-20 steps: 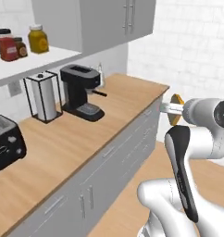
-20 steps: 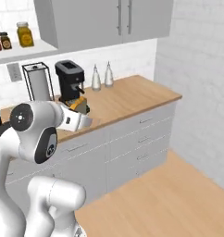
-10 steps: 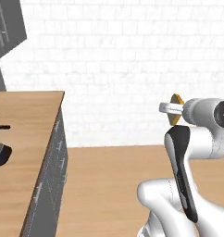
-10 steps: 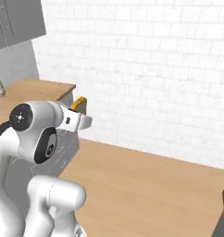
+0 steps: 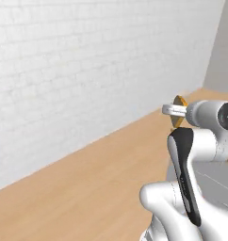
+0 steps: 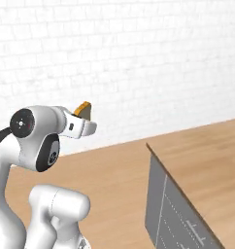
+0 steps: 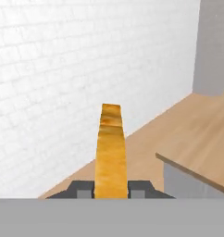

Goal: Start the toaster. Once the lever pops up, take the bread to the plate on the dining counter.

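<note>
White brick wall behind, wood floor, gripper (image 7: 111,189) clamped on bread (image 7: 110,152) standing edge-on at centre frame, dining counter (image 7: 202,139) lower right.

Light wood dining counter (image 6: 207,151) on a grey base, filling the lower right of the right base view, top bare where visible. Same counter corner at right of the hand view (image 7: 202,152), grey side beneath. Wooden floor (image 5: 87,188) across the lower half of the left base view, meeting a white brick wall (image 5: 87,61) behind.
</note>
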Controlling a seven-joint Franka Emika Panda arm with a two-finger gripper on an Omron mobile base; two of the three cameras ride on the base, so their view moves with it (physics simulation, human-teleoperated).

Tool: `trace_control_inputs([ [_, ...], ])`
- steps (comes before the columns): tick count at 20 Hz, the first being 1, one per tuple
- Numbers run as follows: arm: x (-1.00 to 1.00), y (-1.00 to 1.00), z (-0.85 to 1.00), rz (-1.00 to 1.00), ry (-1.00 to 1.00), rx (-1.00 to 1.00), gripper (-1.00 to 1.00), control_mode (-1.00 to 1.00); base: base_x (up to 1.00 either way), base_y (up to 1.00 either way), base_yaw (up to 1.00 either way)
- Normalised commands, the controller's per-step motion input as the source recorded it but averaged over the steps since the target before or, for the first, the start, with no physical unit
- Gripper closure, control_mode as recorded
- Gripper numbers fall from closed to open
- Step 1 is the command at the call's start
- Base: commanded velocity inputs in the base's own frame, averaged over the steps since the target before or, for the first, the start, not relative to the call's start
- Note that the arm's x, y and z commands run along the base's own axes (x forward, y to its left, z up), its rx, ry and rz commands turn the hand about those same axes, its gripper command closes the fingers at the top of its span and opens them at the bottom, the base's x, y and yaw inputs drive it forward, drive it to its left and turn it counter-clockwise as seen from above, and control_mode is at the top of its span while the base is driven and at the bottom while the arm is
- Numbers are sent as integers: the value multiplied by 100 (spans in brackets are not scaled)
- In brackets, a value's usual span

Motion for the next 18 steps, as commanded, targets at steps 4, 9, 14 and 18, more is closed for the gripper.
trace_control_inputs([
  [4,0,0,0,0,0,0,100,100,0,0,-100],
  [9,0,0,0,0,0,0,100,100,0,0,-99],
  [14,0,0,0,0,0,0,100,100,8,7,-33],
  [18,0,0,0,0,0,0,100,100,0,0,0],
])
